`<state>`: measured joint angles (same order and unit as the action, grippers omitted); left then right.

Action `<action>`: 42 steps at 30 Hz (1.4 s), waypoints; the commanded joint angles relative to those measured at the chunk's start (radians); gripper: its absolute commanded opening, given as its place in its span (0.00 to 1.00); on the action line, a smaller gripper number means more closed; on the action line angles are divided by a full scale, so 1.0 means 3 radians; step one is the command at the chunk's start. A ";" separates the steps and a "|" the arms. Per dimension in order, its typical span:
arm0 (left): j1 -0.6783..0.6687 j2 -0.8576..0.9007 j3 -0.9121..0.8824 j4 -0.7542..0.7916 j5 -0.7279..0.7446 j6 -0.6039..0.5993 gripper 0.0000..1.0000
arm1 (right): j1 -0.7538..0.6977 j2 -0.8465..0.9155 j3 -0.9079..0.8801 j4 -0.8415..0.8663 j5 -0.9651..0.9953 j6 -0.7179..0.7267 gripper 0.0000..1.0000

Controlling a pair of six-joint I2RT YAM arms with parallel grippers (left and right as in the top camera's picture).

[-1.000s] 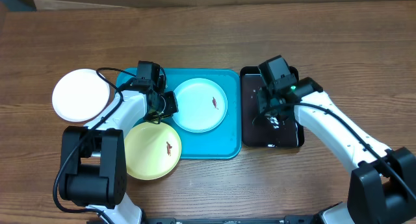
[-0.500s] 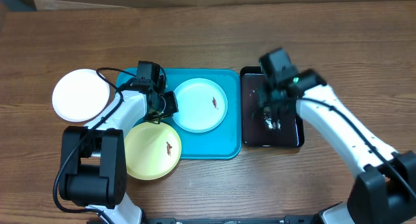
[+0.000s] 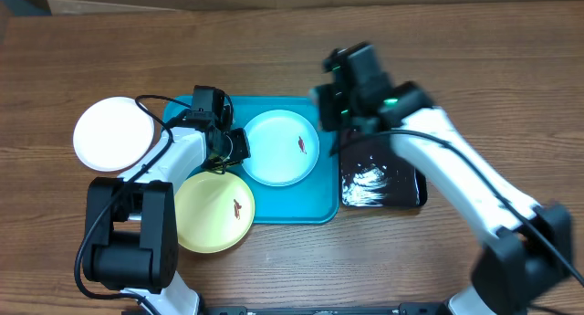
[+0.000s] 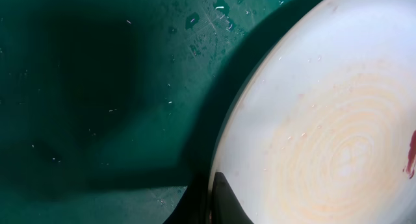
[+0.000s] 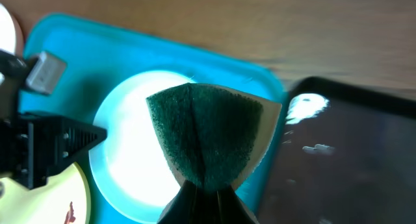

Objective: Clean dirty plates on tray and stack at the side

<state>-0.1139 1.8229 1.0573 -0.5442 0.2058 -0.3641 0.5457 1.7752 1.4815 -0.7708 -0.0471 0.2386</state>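
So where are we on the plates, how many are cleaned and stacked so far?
Looks done: the white plate sits off the tray at the left, no smear visible. In hand: the right gripper pinches a green sponge near the light blue plate, whose brown smear is unwiped. To do: that plate and the smeared yellow plate overhanging the tray's corner; nothing is stacked on the white one.

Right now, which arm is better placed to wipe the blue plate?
Right: the right gripper holds the sponge near the blue plate; the left gripper is at that plate's rim, with no sponge.
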 commanded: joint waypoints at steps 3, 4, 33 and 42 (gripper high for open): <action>-0.0003 0.0057 0.0052 0.0008 -0.0010 0.0006 0.04 | 0.0334 0.0441 0.0043 0.0154 0.0655 0.0094 0.04; -0.0003 0.0057 0.0052 0.0006 -0.0010 0.0006 0.04 | 0.0393 0.0505 0.0043 0.0184 0.0779 0.0094 0.04; -0.0003 0.0057 0.0052 -0.0013 -0.0011 0.0019 0.04 | 0.0539 0.1329 0.0041 0.0388 -0.0361 0.0332 0.04; -0.0003 0.0057 0.0052 -0.0018 -0.0013 0.0033 0.04 | 0.0373 0.1184 0.0383 0.0340 -0.1013 0.0278 0.04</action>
<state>-0.1097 1.8229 1.0576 -0.5514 0.1982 -0.3634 0.6758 2.1296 1.5318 -0.6624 -0.2073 0.3283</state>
